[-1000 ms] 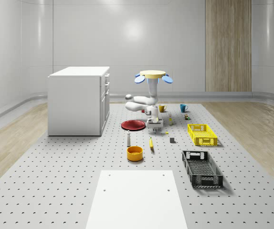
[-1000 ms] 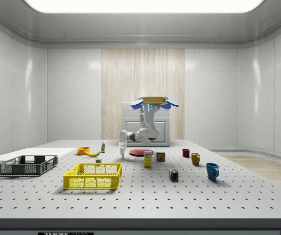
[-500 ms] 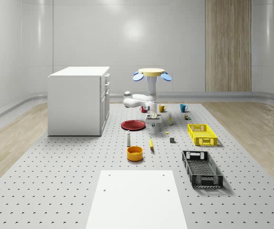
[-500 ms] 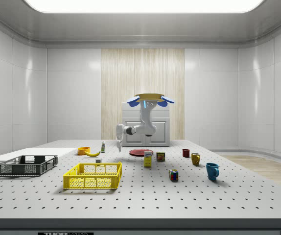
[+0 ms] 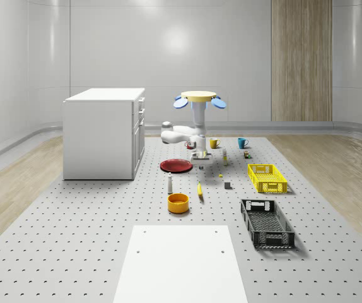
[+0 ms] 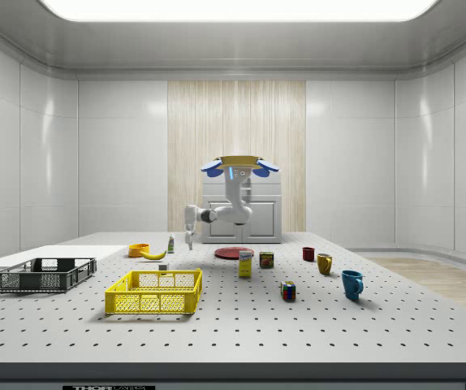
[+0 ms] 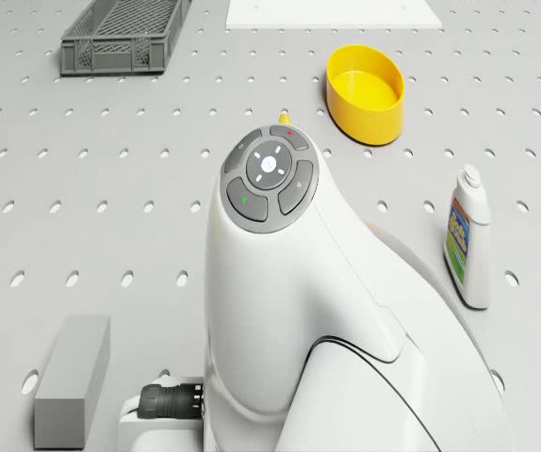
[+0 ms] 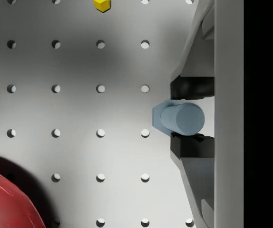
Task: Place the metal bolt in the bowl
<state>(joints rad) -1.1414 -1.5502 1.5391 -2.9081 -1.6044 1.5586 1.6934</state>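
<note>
The metal bolt (image 8: pixel 174 118), a pale blue-grey cylinder with a hex head, sits between the black pads (image 8: pixel 191 88) of my gripper (image 8: pixel 189 118), which is shut on it. The gripper (image 5: pixel 200 154) hangs above the perforated table (image 5: pixel 93 240), just off the whole-scene view's right of the red plate. In the side view the gripper (image 6: pixel 189 240) is at the arm's left end. The orange-yellow bowl (image 5: pixel 178 202) stands nearer the front, beside a white bottle; it also appears in the side view (image 6: pixel 139 250) and the drone view (image 7: pixel 365 92). The drone (image 5: pixel 199 99) hovers over the table's far middle.
A red plate (image 5: pixel 176 165) lies under and beside the gripper. A white bottle (image 5: pixel 169 184), a banana (image 5: pixel 200 189) and a grey block (image 5: pixel 227 185) lie between gripper and bowl. Yellow crate (image 5: pixel 267 177) and black crate (image 5: pixel 267 222) stand on the right, a white cabinet (image 5: pixel 104 132) on the left.
The drone and arm have risen, lifting the gripper with the bolt off the table. In the side view they have shifted left, toward the bowl's side.
</note>
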